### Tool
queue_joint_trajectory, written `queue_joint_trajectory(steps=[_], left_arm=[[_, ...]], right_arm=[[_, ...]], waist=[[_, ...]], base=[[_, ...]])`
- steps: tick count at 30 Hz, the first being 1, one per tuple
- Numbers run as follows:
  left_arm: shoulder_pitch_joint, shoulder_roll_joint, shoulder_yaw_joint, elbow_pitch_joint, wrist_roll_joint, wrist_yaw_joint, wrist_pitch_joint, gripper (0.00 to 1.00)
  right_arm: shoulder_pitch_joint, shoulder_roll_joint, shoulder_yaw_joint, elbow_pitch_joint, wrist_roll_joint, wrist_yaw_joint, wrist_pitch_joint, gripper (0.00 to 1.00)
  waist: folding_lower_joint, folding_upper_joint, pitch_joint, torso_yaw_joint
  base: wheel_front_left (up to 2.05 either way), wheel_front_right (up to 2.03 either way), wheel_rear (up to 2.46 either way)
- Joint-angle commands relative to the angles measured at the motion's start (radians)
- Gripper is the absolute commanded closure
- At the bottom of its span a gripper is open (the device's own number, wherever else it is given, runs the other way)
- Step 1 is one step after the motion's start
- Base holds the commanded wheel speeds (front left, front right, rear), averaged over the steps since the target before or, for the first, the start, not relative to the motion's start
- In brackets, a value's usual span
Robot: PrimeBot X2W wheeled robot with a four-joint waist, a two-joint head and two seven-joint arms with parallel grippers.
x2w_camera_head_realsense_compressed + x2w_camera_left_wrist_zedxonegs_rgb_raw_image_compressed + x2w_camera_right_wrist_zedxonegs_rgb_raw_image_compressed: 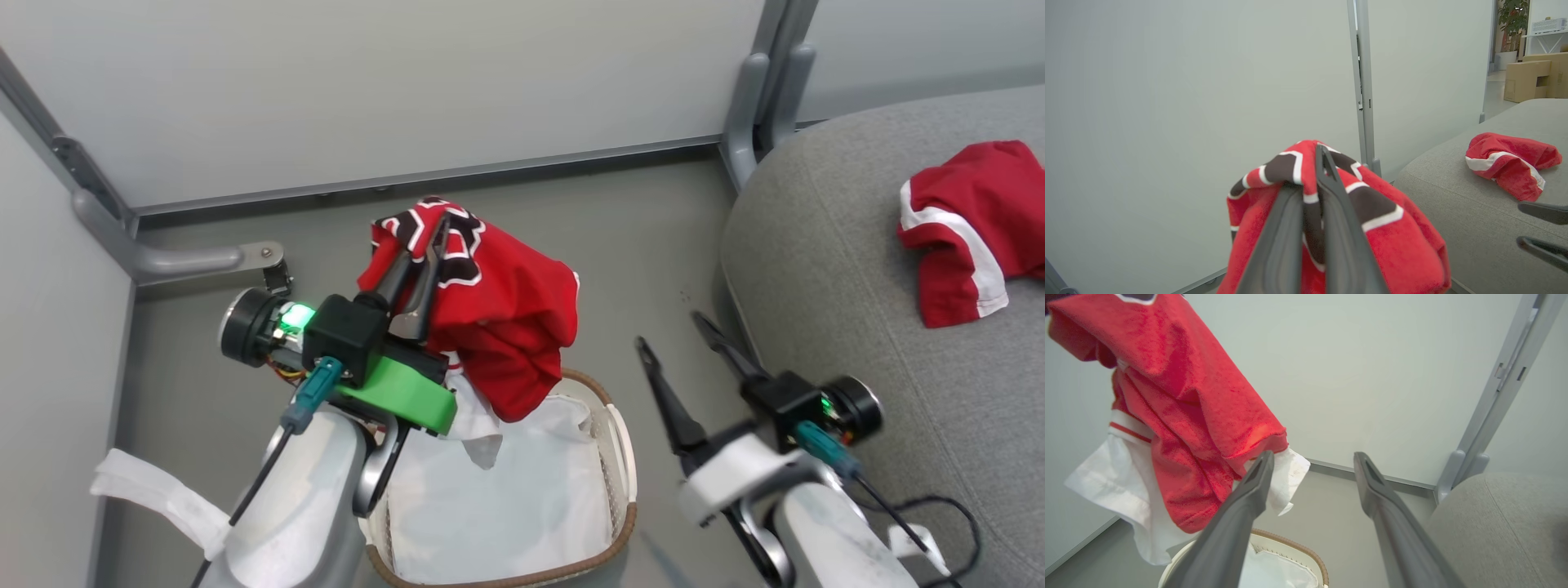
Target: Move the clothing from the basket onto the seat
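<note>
On the left side, the left gripper is pinching the red jersey between its two long dark fingers, which are pressing close together on the cloth. The jersey is hanging in the air above the basket. Its black and white number part is bunching up at the finger tips, and its loose end is drooping down toward the basket's back rim. A white sheet is lying inside the basket, and some white cloth is hanging down from the jersey beside its low end. To the right of the basket, the right gripper is hovering over the grey floor, with its fingers spreading wide apart and holding nothing. Further right, the big grey seat is sitting next to the wall panels. Another red garment with a white stripe is lying crumpled on the seat, well apart from both grippers.
</note>
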Motion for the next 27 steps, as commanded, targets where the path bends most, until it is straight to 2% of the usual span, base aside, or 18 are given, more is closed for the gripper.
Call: queue_joint_trajectory(steps=[1, 6, 10, 14, 17, 19, 23, 24, 25, 26, 27], left_arm=[[-0.016, -0.009, -0.003, -0.004, 0.001, -0.002, -0.001, 1.00], [-0.026, -0.025, -0.038, 0.005, -0.011, -0.003, -0.001, 1.00], [-0.029, -0.040, -0.072, 0.015, -0.022, -0.004, -0.001, 1.00], [-0.035, -0.045, -0.105, 0.017, -0.038, -0.002, -0.001, 1.00], [-0.038, -0.048, -0.131, 0.019, -0.050, 0.001, -0.001, 1.00], [-0.041, -0.049, -0.148, 0.017, -0.056, 0.003, -0.001, 1.00], [-0.041, -0.051, -0.161, 0.020, -0.069, 0.016, -0.001, 1.00], [-0.039, -0.051, -0.159, 0.018, -0.071, 0.021, -0.001, 0.92], [-0.036, -0.051, -0.155, 0.014, -0.071, 0.027, -0.001, 0.65], [-0.027, -0.051, -0.152, 0.014, -0.071, 0.031, -0.001, 0.29], [-0.018, -0.050, -0.150, 0.017, -0.071, 0.032, -0.001, 0.07]], right_arm=[[-0.038, -0.004, 0.026, -0.005, -0.005, -0.001, -0.002, 0.00], [-0.152, -0.014, 0.198, 0.017, 0.004, -0.001, -0.002, 0.00], [-0.248, -0.013, 0.311, 0.080, 0.009, -0.001, -0.002, 0.00], [-0.316, -0.008, 0.364, 0.174, -0.007, -0.001, -0.002, 0.00], [-0.342, -0.005, 0.359, 0.249, 0.003, -0.001, -0.002, 0.00], [-0.347, -0.002, 0.364, 0.273, 0.038, -0.001, -0.002, 1.00], [-0.341, -0.004, 0.329, 0.253, 0.081, -0.001, -0.002, 1.00], [-0.336, -0.004, 0.320, 0.246, 0.080, -0.001, -0.002, 1.00], [-0.330, -0.005, 0.311, 0.240, 0.082, -0.001, -0.002, 1.00], [-0.324, -0.005, 0.300, 0.232, 0.079, -0.001, -0.002, 1.00], [-0.318, -0.005, 0.287, 0.227, 0.077, -0.001, -0.002, 1.00]], waist=[[0.0001, 0.0000, 0.004, 0.013], [0.0001, 0.0000, 0.008, 0.049], [0.0001, 0.0000, 0.005, 0.083], [0.0001, 0.0000, 0.004, 0.116], [0.0001, 0.0000, 0.001, 0.140], [0.0001, 0.0000, 0.001, 0.156], [0.0001, 0.0000, 0.006, 0.165], [0.0001, 0.0000, 0.008, 0.161], [0.0001, 0.0000, 0.010, 0.155], [0.0001, 0.0000, 0.011, 0.143], [0.0001, 0.0000, 0.011, 0.131]], base=[[0.00, 0.00, 0.00], [0.00, 0.00, 0.00], [0.00, 0.00, 0.00], [0.00, 0.00, 0.00], [0.00, 0.00, 0.00], [0.00, 0.00, 0.00], [0.00, 0.00, 0.00], [0.00, 0.00, 0.00], [0.00, 0.00, 0.00], [0.00, 0.00, 0.00], [0.00, 0.00, 0.00]])
